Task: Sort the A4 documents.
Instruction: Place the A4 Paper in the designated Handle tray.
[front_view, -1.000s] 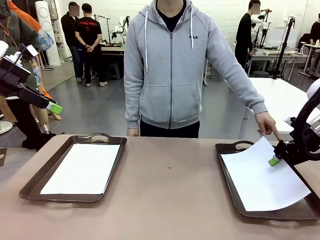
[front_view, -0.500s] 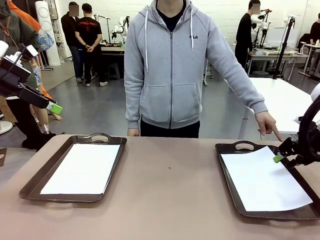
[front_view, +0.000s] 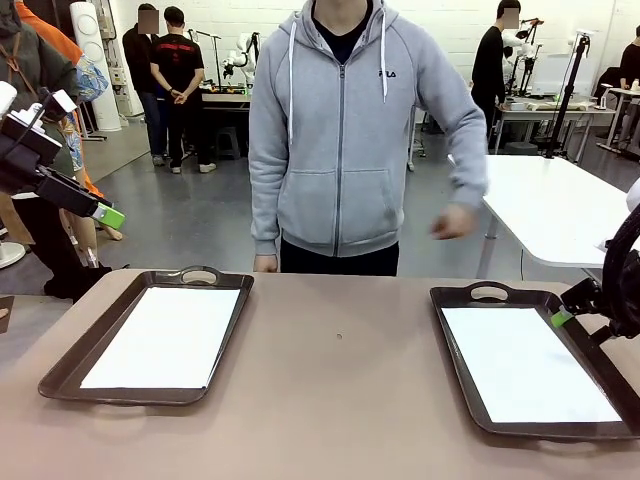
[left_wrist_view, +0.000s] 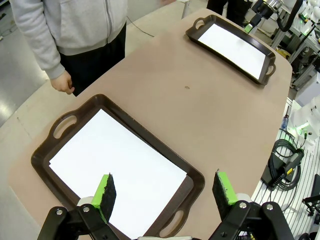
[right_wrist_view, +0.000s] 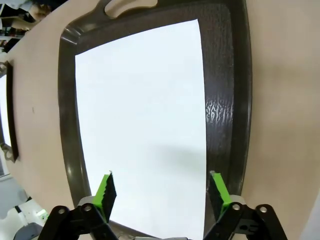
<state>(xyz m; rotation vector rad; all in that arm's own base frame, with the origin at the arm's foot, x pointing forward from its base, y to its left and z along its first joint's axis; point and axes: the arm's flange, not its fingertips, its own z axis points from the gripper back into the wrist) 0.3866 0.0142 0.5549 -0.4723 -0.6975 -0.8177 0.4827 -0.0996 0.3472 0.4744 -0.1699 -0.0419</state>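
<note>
Here, two dark brown trays sit on the brown desk (front_view: 340, 400), one near its left edge and one near its right edge. The left tray (front_view: 75, 362) has a white sheet (front_view: 165, 336) lying flat inside it, and the sheet leaves a strip of bare floor along the tray's sides. The right tray (front_view: 455, 350) holds the other white sheet (front_view: 525, 365), also flat, with its edges close to the tray's walls. The left gripper (front_view: 105, 214) hangs in the air well above the desk, out past its left edge, and its two green-padded fingers are spread wide apart with nothing between them; from its wrist camera the left sheet (left_wrist_view: 115, 167) lies right below. The right gripper (front_view: 562, 317) sits just over the right tray's far right rim, close to that sheet's far right corner. Its fingers are spread wide too, and they hold nothing; in its wrist camera the sheet (right_wrist_view: 145, 125) lies free in the tray (right_wrist_view: 225, 100) under them. A person in a grey hoodie stands at the far edge of the desk, with one hand (front_view: 455, 221) lifted in the air, well apart from the right tray.
</note>
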